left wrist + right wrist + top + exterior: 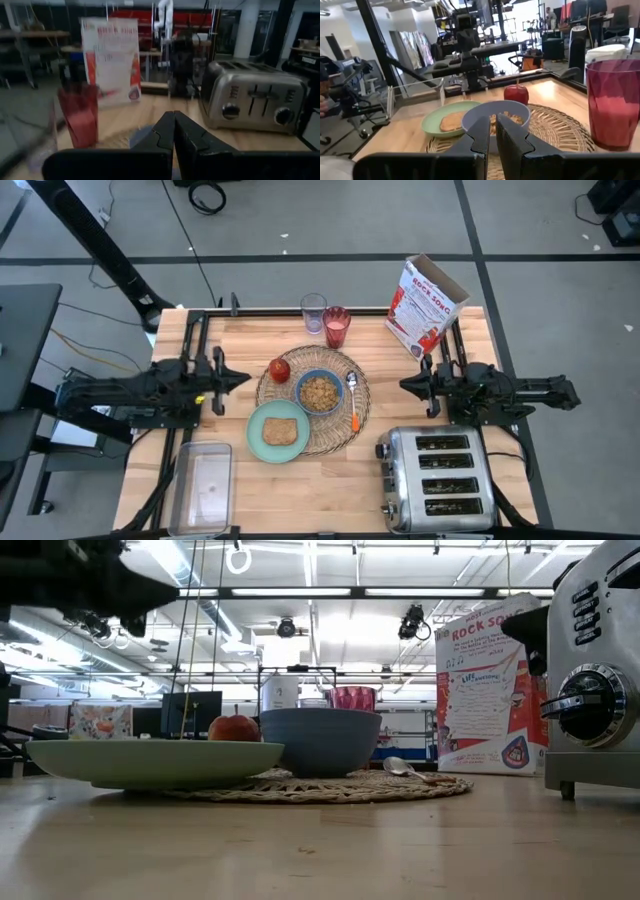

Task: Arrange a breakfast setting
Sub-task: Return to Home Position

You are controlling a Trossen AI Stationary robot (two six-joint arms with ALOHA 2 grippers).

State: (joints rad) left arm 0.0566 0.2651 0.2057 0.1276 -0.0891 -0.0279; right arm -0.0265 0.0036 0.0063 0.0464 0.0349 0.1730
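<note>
High view: round straw mat sits mid-table. Blue bowl of cereal at the mat's centre. Apple at 10 o'clock on the mat, just beside the bowl. Spoon at 3 o'clock on the mat, orange handle pointing to 6. Green plate at 7 o'clock, overlapping the mat's edge, toast lying flat on it. Red glass at 12 o'clock, just off the mat, with a clear glass close beside it. Cereal box at 2 o'clock, toaster at 4 o'clock, clear tub at 8 o'clock. Left gripper hangs at 9 o'clock off the mat, right gripper at 3 o'clock, both pointing inward, neither touching anything. Low view: plate nearest, bowl behind it on the mat, apple showing between them, red glass rising behind the bowl, spoon bowl resting on the weave. Left wrist view: fingers pressed together tip to tip, nothing between them; red glass, cereal box and toaster ahead. Right wrist view: fingers drawn in to a thin slit, empty; bowl, plate with toast, apple and red glass ahead.
</note>
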